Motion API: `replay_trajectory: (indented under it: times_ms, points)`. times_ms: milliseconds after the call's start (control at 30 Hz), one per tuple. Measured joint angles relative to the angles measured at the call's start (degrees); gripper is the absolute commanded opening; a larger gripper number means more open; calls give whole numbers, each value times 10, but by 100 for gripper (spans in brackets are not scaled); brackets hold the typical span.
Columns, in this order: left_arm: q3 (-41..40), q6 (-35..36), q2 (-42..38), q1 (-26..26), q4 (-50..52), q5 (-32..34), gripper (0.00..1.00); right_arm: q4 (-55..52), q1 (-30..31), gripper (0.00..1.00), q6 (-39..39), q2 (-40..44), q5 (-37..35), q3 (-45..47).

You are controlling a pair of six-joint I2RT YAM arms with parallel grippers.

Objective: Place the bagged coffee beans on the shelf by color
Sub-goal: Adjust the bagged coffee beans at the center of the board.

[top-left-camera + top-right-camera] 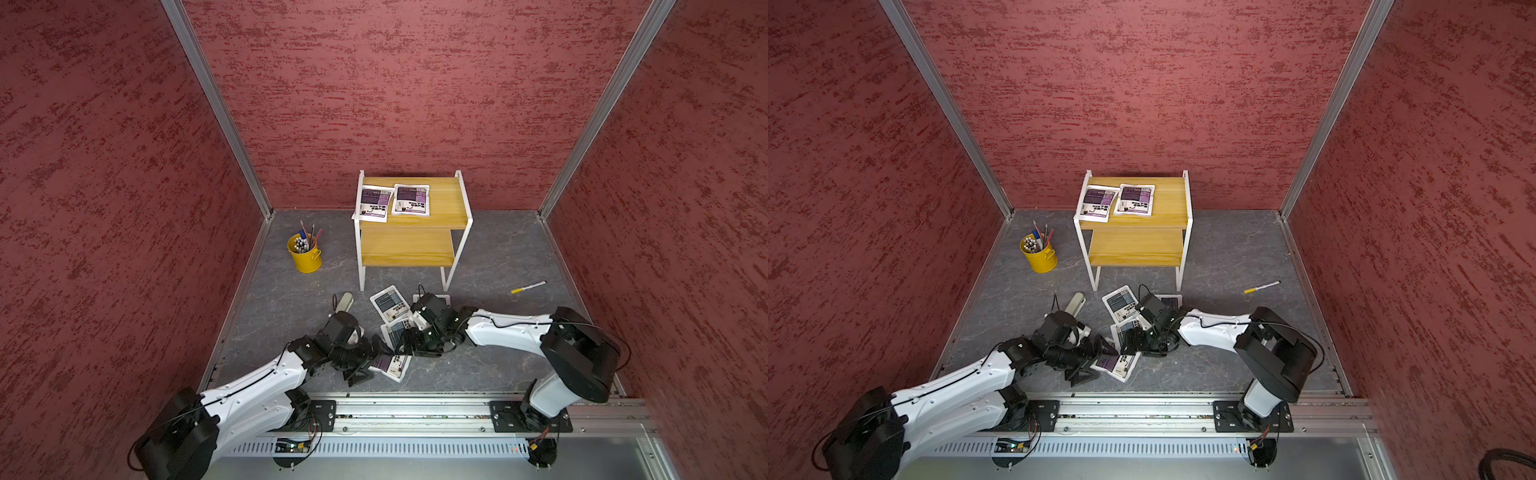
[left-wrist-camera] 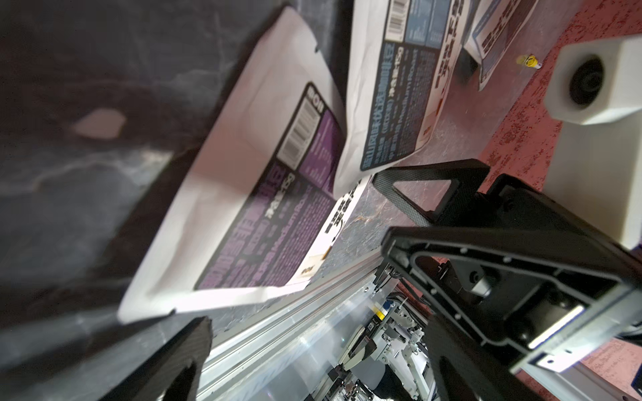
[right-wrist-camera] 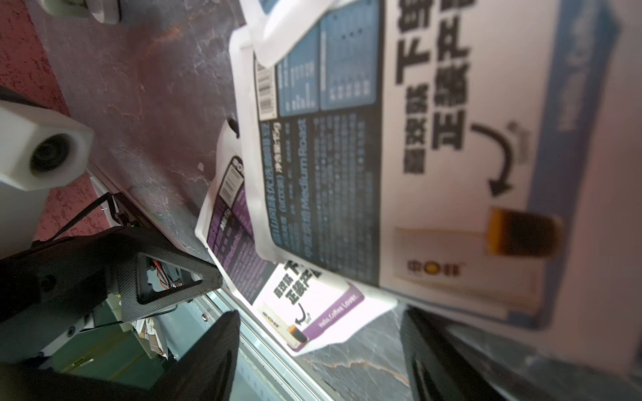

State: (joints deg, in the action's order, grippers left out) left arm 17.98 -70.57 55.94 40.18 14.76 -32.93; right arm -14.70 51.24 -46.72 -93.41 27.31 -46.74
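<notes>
On the shelf [image 1: 446,203], one purple bag [image 1: 372,203] and a second purple bag [image 1: 411,199] lie flat just beside each other on the upper board, toward the end nearer the pen bucket [image 1: 304,253]. The lower board [image 1: 407,247] is bare, so I judge the job about a third done. Four bags wait on the surface [image 1: 498,257] in front of the shelf. A grey-blue bag [image 1: 390,302] lies nearest its feet, with another grey-blue bag [image 1: 1170,300] beside it, mostly hidden under my right arm. A third grey-blue bag [image 1: 395,330] lies farther out, and the last purple bag [image 1: 392,365] is farthest, partly tucked under that third one. My left jaws stand wide apart and empty beside the last purple bag. My right jaws are apart too, low at the third grey-blue bag's edge, gripping nothing I can see. Left to do: that purple bag up top, then the three grey-blue ones together, likely on the lower board.
</notes>
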Motion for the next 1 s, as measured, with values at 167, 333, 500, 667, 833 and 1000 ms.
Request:
replay_trajectory:
  times_ms: [167,333,500,667,833,1000]
  points:
    - [0,-4,42,-2,-42,-10,100,12,-3,77,1,-13,15,-7]
    - [0,-3,48,-8,-50,-17,100,31,-4,77,-11,-9,23,5]
    - [0,9,28,-24,-29,-17,100,100,4,77,-45,-3,24,34]
    - [-3,16,-26,-52,0,0,100,188,30,77,-81,-7,47,66]
    - [-4,25,-64,-82,21,13,100,206,54,77,-84,-6,66,77]
    - [-4,45,-79,-94,64,16,100,183,57,77,-70,0,60,73]
